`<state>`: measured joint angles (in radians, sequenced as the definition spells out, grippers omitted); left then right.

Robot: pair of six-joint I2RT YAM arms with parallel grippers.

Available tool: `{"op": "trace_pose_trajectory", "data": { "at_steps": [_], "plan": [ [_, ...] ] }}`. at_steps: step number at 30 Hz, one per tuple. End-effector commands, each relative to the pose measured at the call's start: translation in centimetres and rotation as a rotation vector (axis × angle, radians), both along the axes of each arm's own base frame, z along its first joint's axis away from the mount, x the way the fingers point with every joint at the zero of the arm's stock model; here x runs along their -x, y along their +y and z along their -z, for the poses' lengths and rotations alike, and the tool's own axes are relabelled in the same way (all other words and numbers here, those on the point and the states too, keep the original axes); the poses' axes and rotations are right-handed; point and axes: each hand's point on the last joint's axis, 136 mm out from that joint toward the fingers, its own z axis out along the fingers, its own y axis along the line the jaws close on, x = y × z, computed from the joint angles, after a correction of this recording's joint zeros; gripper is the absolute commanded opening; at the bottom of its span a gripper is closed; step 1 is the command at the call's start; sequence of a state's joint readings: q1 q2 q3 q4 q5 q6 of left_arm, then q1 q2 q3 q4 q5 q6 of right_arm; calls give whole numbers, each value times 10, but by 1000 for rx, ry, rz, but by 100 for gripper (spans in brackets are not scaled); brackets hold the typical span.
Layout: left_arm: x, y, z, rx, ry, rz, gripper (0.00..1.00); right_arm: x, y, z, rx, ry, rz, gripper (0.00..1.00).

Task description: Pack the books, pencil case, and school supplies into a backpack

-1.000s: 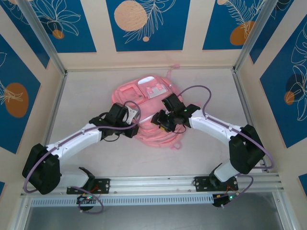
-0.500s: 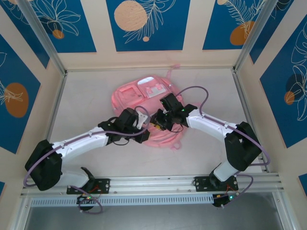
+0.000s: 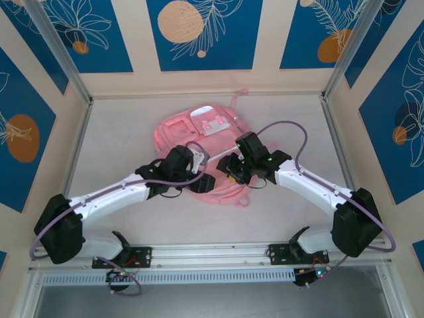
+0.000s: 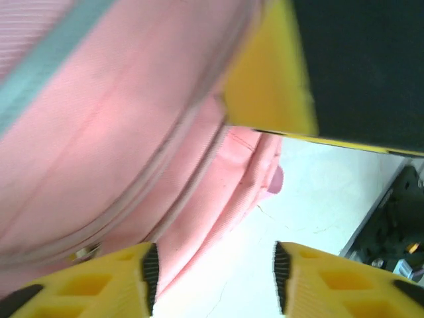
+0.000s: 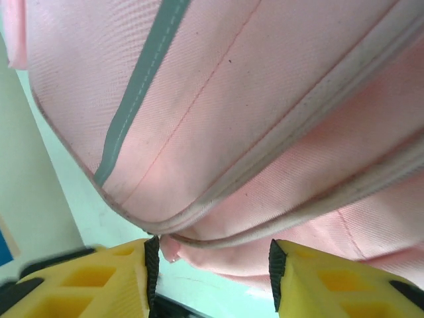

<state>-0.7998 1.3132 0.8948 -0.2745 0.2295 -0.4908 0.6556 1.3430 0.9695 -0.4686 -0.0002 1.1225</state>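
While poised at backpack (image 3: 177, 129) with left gripper (image 4: 215, 268) and right gripper (image 5: 213, 262) open, empty: likely seeking zip hold; next needs fabric-edge pinch.

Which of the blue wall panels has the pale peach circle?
The middle back-wall panel: its large circle is pale peach, while every other panel's circle is a darker orange.

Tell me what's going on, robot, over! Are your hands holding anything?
Left gripper open, empty, by backpack. Right gripper open, empty, over its pink fabric. Backpack flat on table, under both grippers. Nothing seen blocking. Over.
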Motion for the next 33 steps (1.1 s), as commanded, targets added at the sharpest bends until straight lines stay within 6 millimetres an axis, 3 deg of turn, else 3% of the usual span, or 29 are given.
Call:
{"op": "trace_pose_trajectory", "data": {
  "at_steps": [1, 6, 11, 17, 25, 33],
  "plan": [
    [-13, 33, -14, -44, -33, -113, 58, 9, -14, 1, 151, -50, -62, 51],
    [-32, 84, -21, -110, -71, -301, 77, 15, 6, -9, 248, -122, -125, 52],
    [-41, 128, -17, -153, -35, -487, 86, 21, 41, -10, 360, -171, -181, 52],
    [-40, 172, -8, -174, 0, -686, 93, 26, 76, 4, 450, -163, -205, 49],
    [-35, 182, -6, -137, 23, -715, 96, 24, 85, 21, 484, -133, -199, 42],
    [-37, 175, -1, -113, 54, -702, 97, 9, 88, 27, 520, -132, -171, 30]
  ]
}}
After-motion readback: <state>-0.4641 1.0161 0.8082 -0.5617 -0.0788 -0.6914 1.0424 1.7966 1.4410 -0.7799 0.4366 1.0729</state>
